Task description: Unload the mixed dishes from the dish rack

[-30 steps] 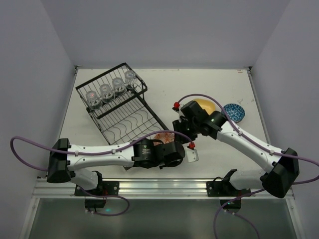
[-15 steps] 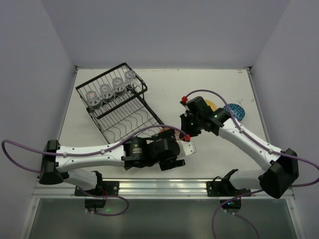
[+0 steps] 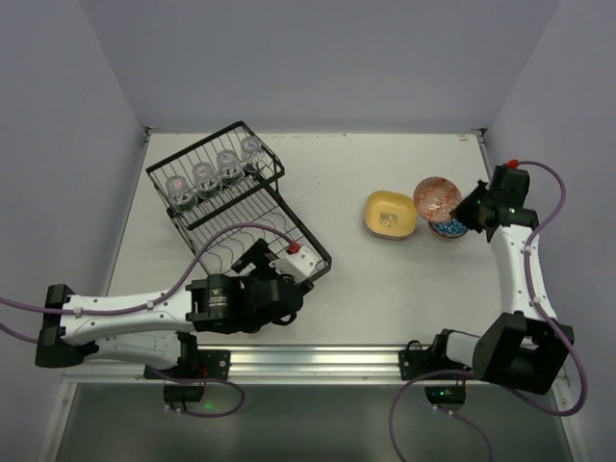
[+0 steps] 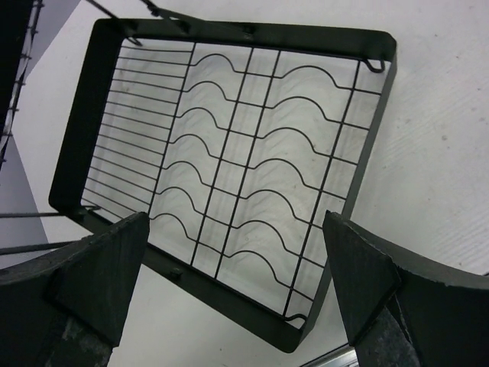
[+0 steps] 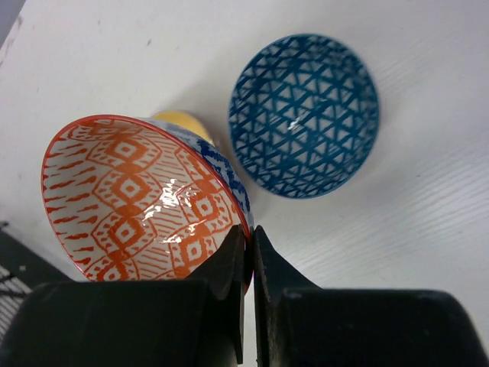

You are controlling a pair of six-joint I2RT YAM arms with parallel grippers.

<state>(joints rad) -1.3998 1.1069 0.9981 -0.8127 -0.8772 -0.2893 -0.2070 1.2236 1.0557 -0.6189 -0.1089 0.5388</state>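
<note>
The black wire dish rack (image 3: pixel 241 207) stands at the back left, with several clear glass cups (image 3: pixel 214 171) in its basket section. Its flat tray section (image 4: pixel 229 153) holds nothing. My left gripper (image 3: pixel 279 265) hovers open over the tray's near right corner, and its fingers (image 4: pixel 99 275) have nothing between them. Far right, my right gripper (image 3: pixel 460 214) is shut on the rim of a red-orange patterned bowl (image 5: pixel 137 199), tilted and held just above a blue patterned bowl (image 5: pixel 304 115). A yellow plate (image 3: pixel 390 214) lies to their left on the table.
The right wall stands close to my right arm (image 3: pixel 515 269). A metal rail (image 3: pixel 318 361) runs along the near table edge. The left arm (image 3: pixel 135 308) lies low along the near left side.
The left gripper let go of the red-orange bowl and drew back left toward the rack. The right gripper shut on that bowl and carried it right, over the blue bowl.
</note>
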